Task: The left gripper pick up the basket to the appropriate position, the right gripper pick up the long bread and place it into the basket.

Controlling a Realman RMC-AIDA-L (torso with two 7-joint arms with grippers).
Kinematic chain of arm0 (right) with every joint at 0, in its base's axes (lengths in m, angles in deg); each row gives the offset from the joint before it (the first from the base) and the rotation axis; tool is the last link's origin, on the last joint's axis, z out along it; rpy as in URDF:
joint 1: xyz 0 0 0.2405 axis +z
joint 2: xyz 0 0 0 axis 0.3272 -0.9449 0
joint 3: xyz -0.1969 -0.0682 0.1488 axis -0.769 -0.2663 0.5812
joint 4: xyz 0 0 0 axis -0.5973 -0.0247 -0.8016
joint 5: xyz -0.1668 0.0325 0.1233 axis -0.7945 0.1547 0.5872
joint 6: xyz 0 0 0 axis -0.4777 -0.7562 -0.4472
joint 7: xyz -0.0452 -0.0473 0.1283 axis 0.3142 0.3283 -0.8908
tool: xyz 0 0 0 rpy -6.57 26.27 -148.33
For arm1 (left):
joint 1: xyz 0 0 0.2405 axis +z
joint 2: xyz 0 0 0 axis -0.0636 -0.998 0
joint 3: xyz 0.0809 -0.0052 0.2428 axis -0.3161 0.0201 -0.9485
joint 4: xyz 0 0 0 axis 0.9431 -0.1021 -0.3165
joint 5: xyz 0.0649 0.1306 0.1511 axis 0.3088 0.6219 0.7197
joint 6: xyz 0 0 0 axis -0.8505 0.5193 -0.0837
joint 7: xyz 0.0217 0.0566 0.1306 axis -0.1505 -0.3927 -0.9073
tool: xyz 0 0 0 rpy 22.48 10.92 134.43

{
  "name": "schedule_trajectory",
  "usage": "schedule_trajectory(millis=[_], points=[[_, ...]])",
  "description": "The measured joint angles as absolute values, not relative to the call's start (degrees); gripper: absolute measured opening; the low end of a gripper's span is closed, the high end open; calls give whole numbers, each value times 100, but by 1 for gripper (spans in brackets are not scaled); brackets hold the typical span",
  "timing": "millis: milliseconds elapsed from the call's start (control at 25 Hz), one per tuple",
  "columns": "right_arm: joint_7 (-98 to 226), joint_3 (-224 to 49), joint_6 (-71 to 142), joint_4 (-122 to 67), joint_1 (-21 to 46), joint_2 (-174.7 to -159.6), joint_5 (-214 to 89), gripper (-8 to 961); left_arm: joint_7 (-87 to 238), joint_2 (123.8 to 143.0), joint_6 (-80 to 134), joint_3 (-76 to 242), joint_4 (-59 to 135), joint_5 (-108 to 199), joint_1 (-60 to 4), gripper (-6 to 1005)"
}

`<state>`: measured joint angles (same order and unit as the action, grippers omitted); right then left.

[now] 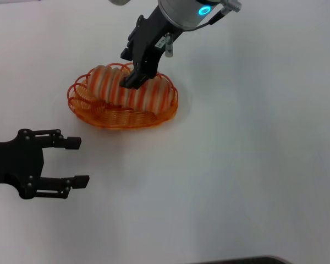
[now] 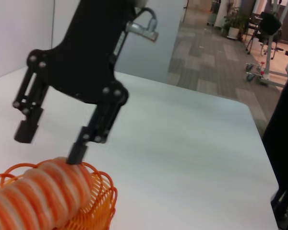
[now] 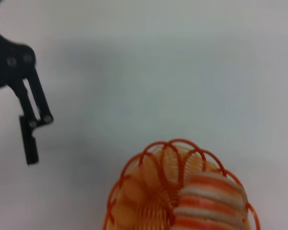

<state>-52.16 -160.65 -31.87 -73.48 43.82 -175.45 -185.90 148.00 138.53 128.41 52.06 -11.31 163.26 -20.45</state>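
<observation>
oval orange wire basket (image 1: 88,104) with a looped rim, see-through. elongated ridged bread loaf (image 1: 129,88), pale tan with orange crosswise stripes. plain white table (image 1: 236,165). all-black two-fingered left gripper (image 1: 77,161). black right gripper (image 1: 133,69) on a silver-white cylindrical wrist (image 1: 184,11) showing a blue light.

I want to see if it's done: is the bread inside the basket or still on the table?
Inside. The bread lies lengthwise in the basket, its wire rim all around it.

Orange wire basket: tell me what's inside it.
The oval orange wire basket holds the long tan bread with orange stripes, lying lengthwise. The right claw, open, covers part of the loaf. The basket floor under the bread is hidden.
</observation>
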Motion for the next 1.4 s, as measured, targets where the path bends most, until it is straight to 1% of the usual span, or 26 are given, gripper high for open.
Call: schedule_trajectory(millis=[40, 80, 160, 240, 400, 720, 880, 960, 1000, 1200, 1400], points=[[-5234, -16050, -3219, -7349, 4335, -17521, -18452, 611, 14800, 13852, 12826, 5220, -1125, 16325, -2045, 796], [-5251, -16026, -3300, -7396, 4170, -17475, -18145, 611, 14800, 13852, 12810, 5226, -1122, 16324, -2044, 795], [-5252, -16015, -3339, -7442, 4066, -17459, -18024, 611, 14800, 13849, 12739, 5232, -1116, 16324, -2042, 795], [-5215, -15980, -3395, -7582, 3747, -17440, -17771, 611, 14800, 13831, 12618, 5264, -1054, 16324, -2041, 795], [-5034, -15875, -3451, -7758, 3105, -17431, -17380, 610, 14811, 13802, 12485, 5304, -892, 16322, -2085, 797], [-3991, -15078, -3833, -7765, 1902, -17410, -16392, 604, 14941, 13938, 12279, 5346, -836, 16268, -2134, 795], [-3395, -14848, -3940, -7741, 1293, -17412, -16078, 605, 14990, 13954, 12237, 5440, -716, 16263, -2191, 797], [-2952, -14837, -3944, -7731, 878, -17433, -15951, 606, 15015, 13952, 12153, 5455, -612, 16264, -2226, 798], [-2952, -14837, -3944, -7731, 878, -17433, -15951, 606, 15044, 13951, 12107, 5456, -578, 16267, -2232, 798], [-2275, -14820, -3956, -7640, 254, -17433, -15675, 607, 15188, 13945, 12057, 5570, -523, 16261, -2220, 798], [-1810, -14787, -3966, -7573, -73, -17424, -15582, 608, 15305, 13923, 12116, 5671, -523, 16255, -2246, 797]])
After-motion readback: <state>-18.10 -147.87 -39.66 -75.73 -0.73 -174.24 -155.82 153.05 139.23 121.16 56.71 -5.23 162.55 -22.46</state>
